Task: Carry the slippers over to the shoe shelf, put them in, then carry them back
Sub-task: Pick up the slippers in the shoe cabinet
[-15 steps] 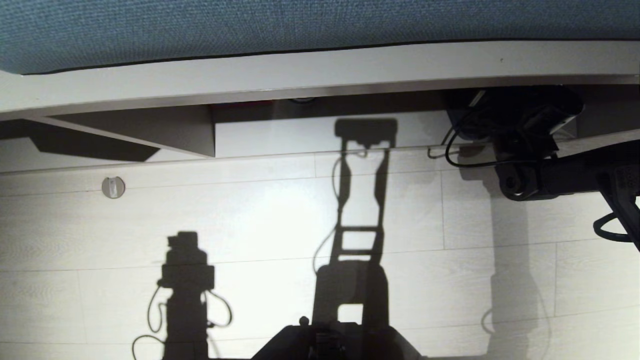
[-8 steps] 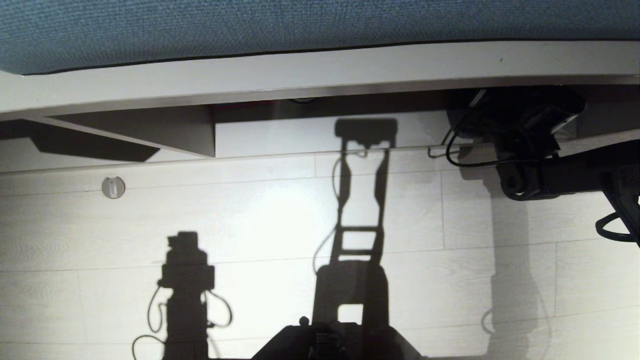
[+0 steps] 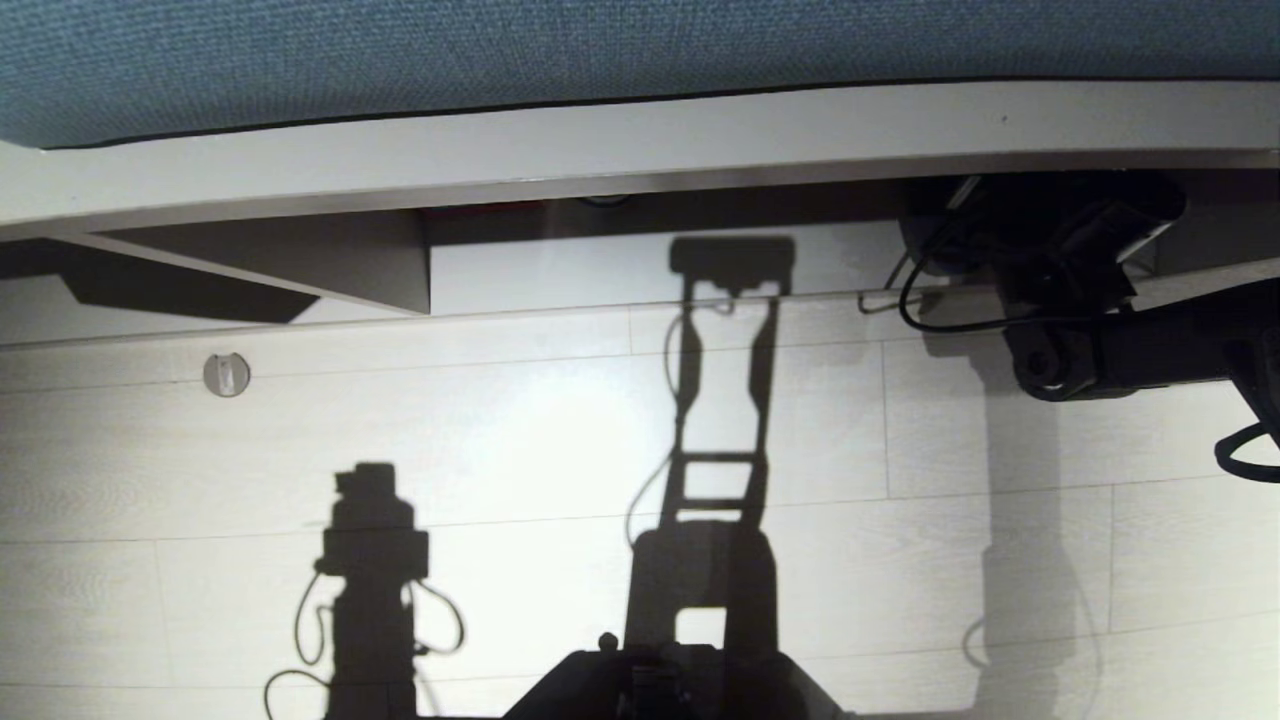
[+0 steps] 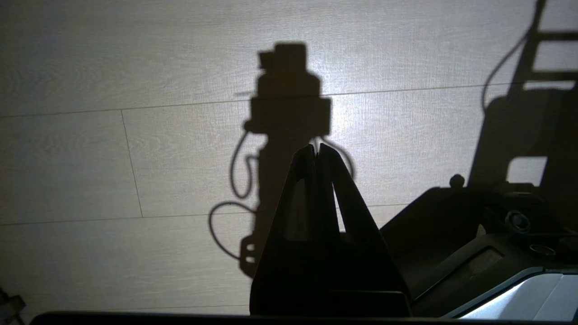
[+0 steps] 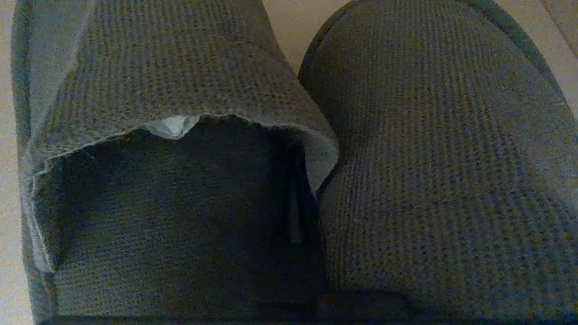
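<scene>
So the right gripper is way up in the upper right of the head view, reaching into the shoe shelf under the blue cushion, and its fingers are pinched together. The right wrist view is filled by the slippers, side by side and touching, and the fold in the left one's upper looks like fabric caught in the pinch, though I can't see the fingers themselves there. My worry: it's probably got one thin flap of one slipper, so pulling out could leave the other slipper behind, or the fabric could just slip free. The shelf's top board is also close overhead, so lifting early could bump it. The left gripper hangs over the floor, fingers together, idle.
</scene>
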Tool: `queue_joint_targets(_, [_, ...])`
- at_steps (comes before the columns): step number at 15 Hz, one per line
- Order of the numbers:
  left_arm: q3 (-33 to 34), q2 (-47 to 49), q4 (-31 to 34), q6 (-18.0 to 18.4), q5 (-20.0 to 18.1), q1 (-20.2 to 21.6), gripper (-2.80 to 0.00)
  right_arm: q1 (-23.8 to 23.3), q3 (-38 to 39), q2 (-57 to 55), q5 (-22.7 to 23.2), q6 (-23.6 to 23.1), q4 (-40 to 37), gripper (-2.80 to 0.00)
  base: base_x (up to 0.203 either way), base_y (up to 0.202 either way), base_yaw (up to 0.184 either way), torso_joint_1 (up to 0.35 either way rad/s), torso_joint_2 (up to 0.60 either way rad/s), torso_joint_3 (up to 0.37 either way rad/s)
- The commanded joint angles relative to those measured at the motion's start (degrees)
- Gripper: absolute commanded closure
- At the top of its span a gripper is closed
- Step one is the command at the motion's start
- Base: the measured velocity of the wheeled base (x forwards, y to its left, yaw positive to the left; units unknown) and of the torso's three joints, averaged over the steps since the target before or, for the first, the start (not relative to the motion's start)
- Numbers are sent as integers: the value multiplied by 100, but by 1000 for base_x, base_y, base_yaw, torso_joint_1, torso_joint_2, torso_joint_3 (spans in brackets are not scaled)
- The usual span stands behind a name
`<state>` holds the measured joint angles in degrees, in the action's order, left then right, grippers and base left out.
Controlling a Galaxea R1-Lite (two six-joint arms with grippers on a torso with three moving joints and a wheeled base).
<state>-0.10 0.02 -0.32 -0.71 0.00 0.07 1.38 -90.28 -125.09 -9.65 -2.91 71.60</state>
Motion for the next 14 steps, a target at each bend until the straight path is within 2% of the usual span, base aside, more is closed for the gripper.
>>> queue_joint_targets(1, [1,-2,-4,0,0,1,0,3,511,407,-12,7,42,0,0,0,0,0,0,0])
queue_joint_targets(4, [1,-2,-4,0,0,1,0,7,1122,793,-19,115,43,0,0,0,0,0,0,0])
queue_joint_targets(10, [1,-2,-4,-8,0,1,0,40,3107,1971,1,310,84,0,0,0,0,0,0,0])
queue_joint_targets(14, [1,-2,-4,-8,0,1,0,181,3942,2786,2,301,90,0,0,0,0,0,0,0])
